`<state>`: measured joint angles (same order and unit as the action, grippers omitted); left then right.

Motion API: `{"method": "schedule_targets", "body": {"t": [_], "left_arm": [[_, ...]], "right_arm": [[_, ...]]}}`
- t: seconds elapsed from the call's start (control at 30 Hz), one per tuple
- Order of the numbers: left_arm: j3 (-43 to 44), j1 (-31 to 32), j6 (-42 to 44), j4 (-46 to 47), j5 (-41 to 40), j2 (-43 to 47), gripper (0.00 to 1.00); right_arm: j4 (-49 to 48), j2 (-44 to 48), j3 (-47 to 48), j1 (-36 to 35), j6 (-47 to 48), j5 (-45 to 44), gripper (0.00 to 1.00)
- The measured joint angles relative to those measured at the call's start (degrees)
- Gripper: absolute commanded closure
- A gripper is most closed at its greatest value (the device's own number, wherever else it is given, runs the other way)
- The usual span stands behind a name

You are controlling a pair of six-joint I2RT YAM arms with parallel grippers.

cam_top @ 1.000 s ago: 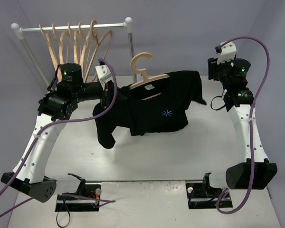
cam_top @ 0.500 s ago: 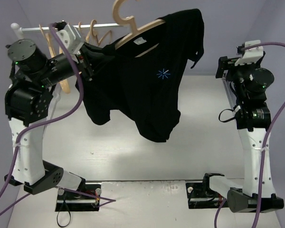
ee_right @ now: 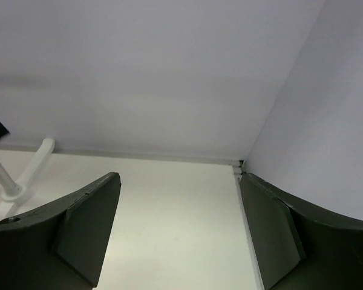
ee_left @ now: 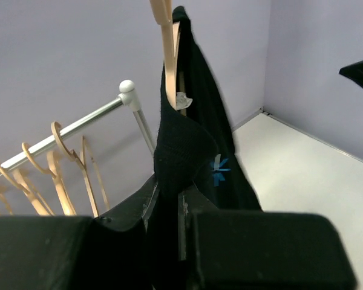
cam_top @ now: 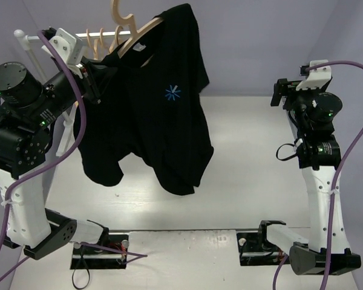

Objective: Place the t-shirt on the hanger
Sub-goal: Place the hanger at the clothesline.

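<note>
T-shirt [cam_top: 163,121], seated on hanger [cam_top: 133,37], has been raised off bench [cam_top: 248,151] toward rail [ee_left: 78,125] by left gripper [ee_left: 167,196] clamped on it; right gripper [ee_right: 178,223] is spread, empty.

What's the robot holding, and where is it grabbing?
The left gripper pinches the t-shirt at one shoulder, where it covers the hanger. The right gripper holds nothing.
</note>
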<state>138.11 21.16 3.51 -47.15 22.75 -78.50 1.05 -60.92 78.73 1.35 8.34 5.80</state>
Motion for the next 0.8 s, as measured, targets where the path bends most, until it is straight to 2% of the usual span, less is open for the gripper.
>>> {"method": "schedule_targets", "body": {"t": [0.13,0.27,0.43,0.67,0.8], "left_arm": [[-0.16,-0.19,-1.18,-0.01,-0.72,0.92,1.00],[-1.56,-0.13,-1.13,0.01,-6.01,2.31,1.00],[-11.64,-0.17,-0.95,-0.09,-12.60,6.16,1.00],[-26.65,0.62,-3.29,-0.55,-11.86,6.79,1.00],[-31.16,0.99,-4.50,-1.22,-12.42,5.74,1.00]], "right_arm": [[0.12,-0.71,-0.40,-0.27,-1.38,0.91,0.22],[0.01,-0.65,-0.56,-0.53,-2.50,1.66,0.22],[-0.08,-0.44,-2.09,-0.68,-4.03,2.66,0.22],[-0.33,0.83,-9.04,-2.51,-6.99,4.71,0.22],[-0.33,2.17,-13.56,-3.22,-8.75,5.66,0.22]]}}
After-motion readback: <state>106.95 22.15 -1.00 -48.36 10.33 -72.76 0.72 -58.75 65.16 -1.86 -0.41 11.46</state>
